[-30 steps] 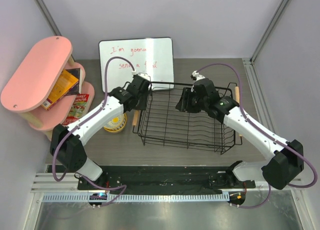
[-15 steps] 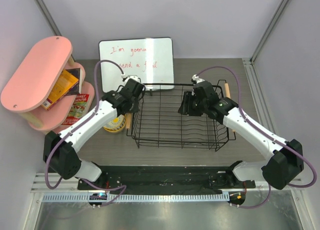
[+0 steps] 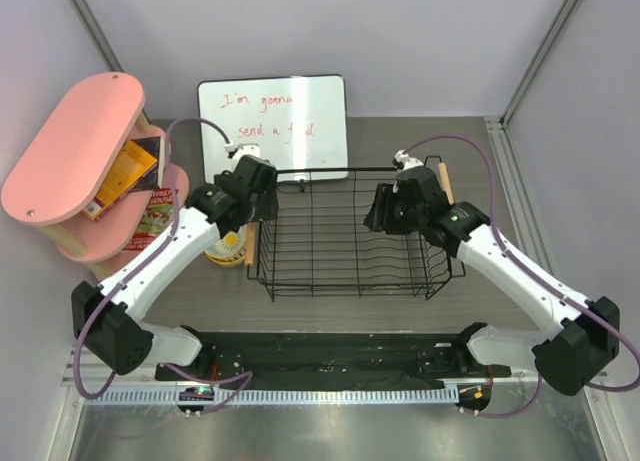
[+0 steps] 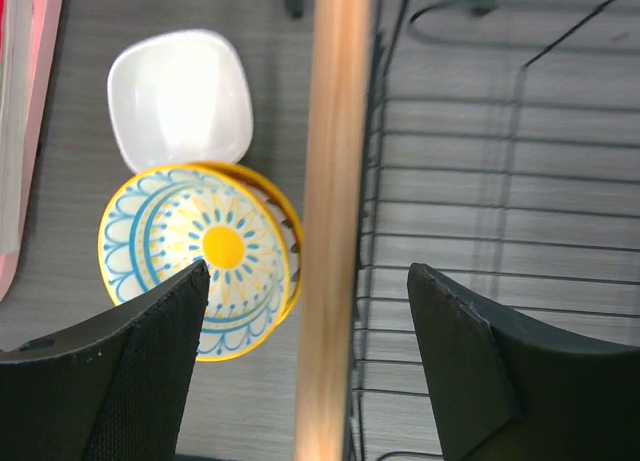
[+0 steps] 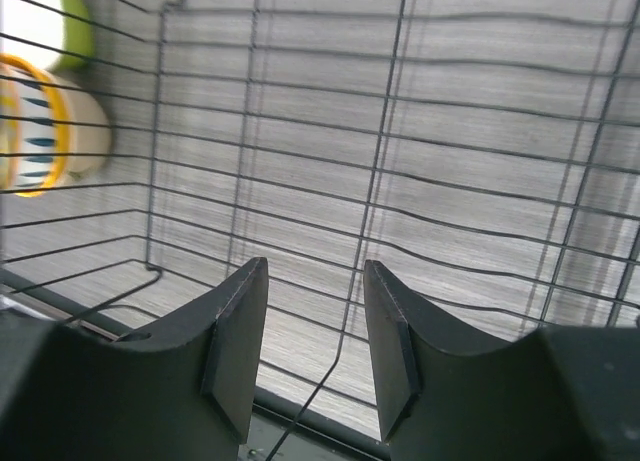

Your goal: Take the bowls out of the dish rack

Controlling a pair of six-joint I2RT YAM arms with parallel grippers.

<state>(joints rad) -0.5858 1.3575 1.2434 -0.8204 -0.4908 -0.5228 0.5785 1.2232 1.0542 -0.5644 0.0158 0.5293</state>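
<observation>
The left fingers (image 4: 150,371) now stand wide apart on either side of the wooden handle (image 4: 330,181), clear of it on both sides; half a second ago they were closer together around that rod, so this is a release. The right fingers (image 5: 235,351) are parted as before and grasp nothing: only a thin wire of the rack (image 3: 350,251) crosses the gap between them, above its middle. Over the last second the rack moves left across the desk (image 3: 420,141) and turns from a skewed lie to square with the near edge, and the left arm goes with it. No bowl shows inside the rack. A yellow bowl (image 4: 205,261) sits on the desk just left of the handle, touching a white bowl (image 4: 180,96) behind it, whose green outside (image 5: 75,21) shows through the wires. I judge the unloading finished, and the move only tidies the emptied rack
</observation>
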